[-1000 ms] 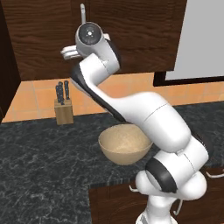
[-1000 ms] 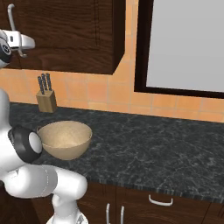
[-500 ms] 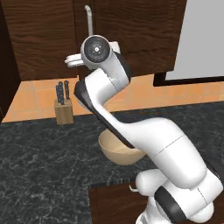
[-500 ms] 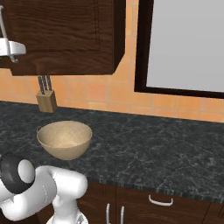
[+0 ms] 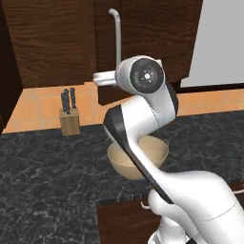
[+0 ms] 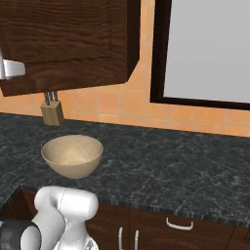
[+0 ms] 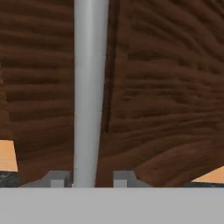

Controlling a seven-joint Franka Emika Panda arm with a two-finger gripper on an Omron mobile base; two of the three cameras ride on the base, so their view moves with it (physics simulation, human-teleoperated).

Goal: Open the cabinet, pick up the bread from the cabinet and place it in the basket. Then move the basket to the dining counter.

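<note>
Cabinet [image 5: 57, 43]: dark brown wood grain, hung on the wall above the black counter [image 5: 43, 181], door seam running just beside the handle [image 7: 89, 87]. Handle a long smooth silver bar, upright, curved in at the top in the left base view. Gripper [image 7: 89, 178] right up at the door, two grey fingertips [image 7: 57, 178] rising on either side of the bar's lower end, standing open around it with a clear gap between the bar and the right fingertip; contact at the left one too close to tell apart. White arm [image 5: 143, 114] bent high, wrist level with the cabinet's lower edge.

Basket [image 6: 72, 155] on the counter below the cabinet, wide round tan bowl with thin rim and speckled beige inside, nothing seen in it. Well apart from the knife block [image 6: 52, 113], a small wooden box against the orange tile wall. Bare speckled granite stretching right of the basket toward the dark-framed window [image 6: 205, 49]. Counter front edge near the base, dark drawers [image 6: 180, 227] with small curved handles beneath.
</note>
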